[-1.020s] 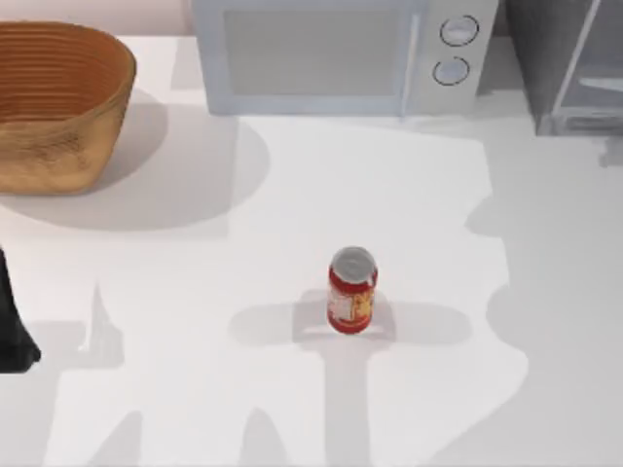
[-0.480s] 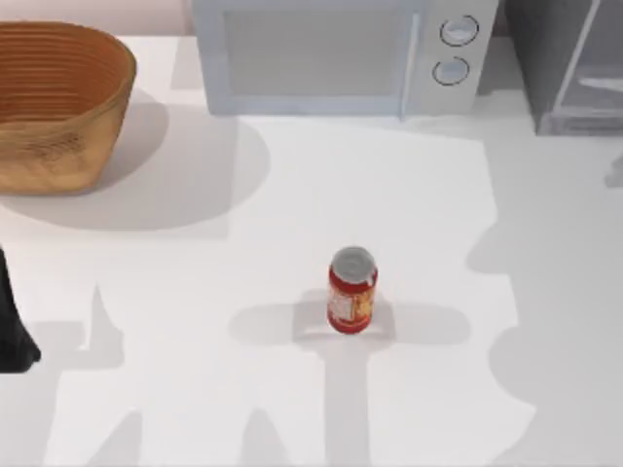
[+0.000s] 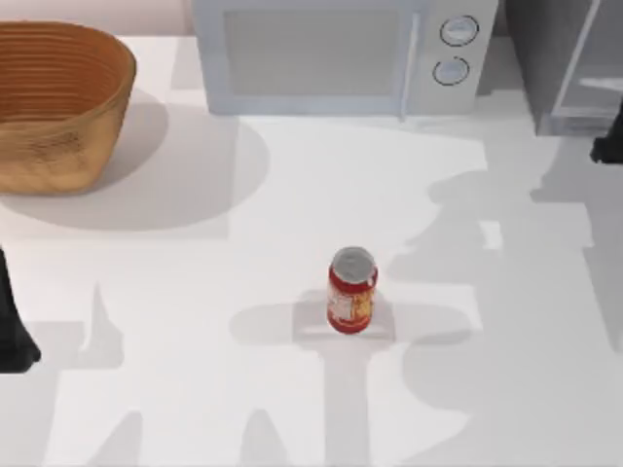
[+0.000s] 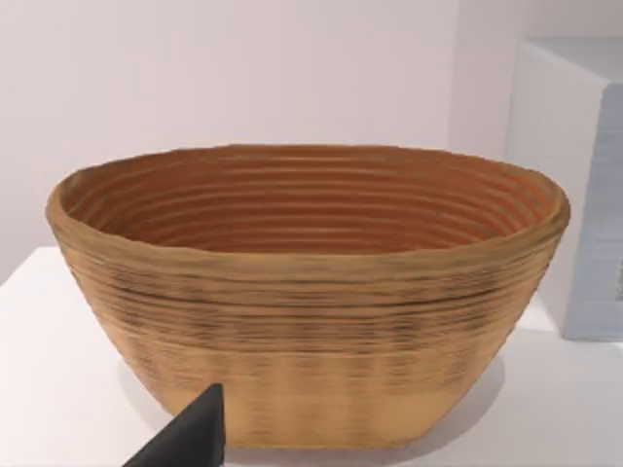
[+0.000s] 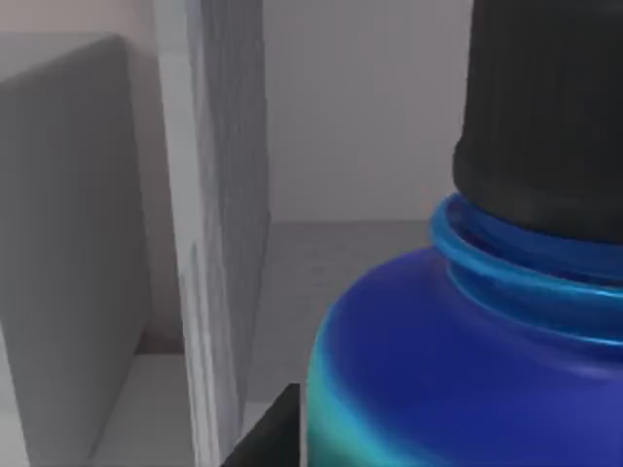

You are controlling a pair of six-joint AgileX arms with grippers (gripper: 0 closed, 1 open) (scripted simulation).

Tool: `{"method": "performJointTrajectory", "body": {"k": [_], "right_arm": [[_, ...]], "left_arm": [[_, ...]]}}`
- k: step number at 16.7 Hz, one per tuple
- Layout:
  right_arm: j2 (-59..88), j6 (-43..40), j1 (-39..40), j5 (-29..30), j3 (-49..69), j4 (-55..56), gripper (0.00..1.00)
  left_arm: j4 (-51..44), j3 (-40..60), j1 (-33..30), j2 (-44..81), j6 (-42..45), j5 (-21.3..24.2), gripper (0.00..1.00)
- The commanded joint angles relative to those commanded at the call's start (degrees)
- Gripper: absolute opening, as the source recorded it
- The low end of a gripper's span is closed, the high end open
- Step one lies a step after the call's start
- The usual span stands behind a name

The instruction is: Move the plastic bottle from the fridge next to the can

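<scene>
- My right gripper point(image 3: 608, 148) has come into the top view at the right edge, a dark shape just in front of the fridge point(image 3: 569, 68) — half a second ago that spot was bare, and the broad shadows on the right side of the table point(image 3: 292, 195) have spread toward the middle since then.
- I cannot tell whether its fingers are wide or narrow; most of it is cut off by the edge of the top view, and its wrist view shows only a dark wedge low down beside the bottle.
- The plastic bottle point(image 5: 458, 370) sits very close before my right wrist camera: blue shoulder, a turquoise tinge at its lower edge, a bright blue ring, and the black cap point(image 5: 545, 107) above it. It stands upright — long axis vertical, cap up — against the fridge's pale inner walls, with the door's grey edge point(image 5: 229, 224) just beside it. Its base and far side are out of frame.
- The can point(image 3: 351, 290) stands upright near the table's middle, silver top up, unmoved, well apart from the fridge.
- My left gripper point(image 3: 12, 326) stays parked at the left edge; whether it is spread or closed I cannot tell. Its camera faces the woven basket point(image 4: 307, 292), with the microwave point(image 3: 341, 53) beyond.
</scene>
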Motion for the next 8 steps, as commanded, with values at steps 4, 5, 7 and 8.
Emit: {"method": "performJointTrajectory", "body": {"k": [4,5,7,8], "right_arm": [[3.3,-0.2,18.5,18.4,-7.4,10.4,0.00],[3.9,-0.3,23.1,23.0,-9.4,12.8,0.00],[4.7,-0.4,31.4,31.3,-13.1,17.1,0.00],[4.9,-0.5,34.7,34.6,-14.7,18.9,0.00]], "left_arm": [[0.0,0.0,0.0,0.0,0.0,0.0,1.00],[0.0,0.0,0.0,0.0,0.0,0.0,1.00],[0.0,0.0,0.0,0.0,0.0,0.0,1.00],[0.0,0.0,0.0,0.0,0.0,0.0,1.00]]}}
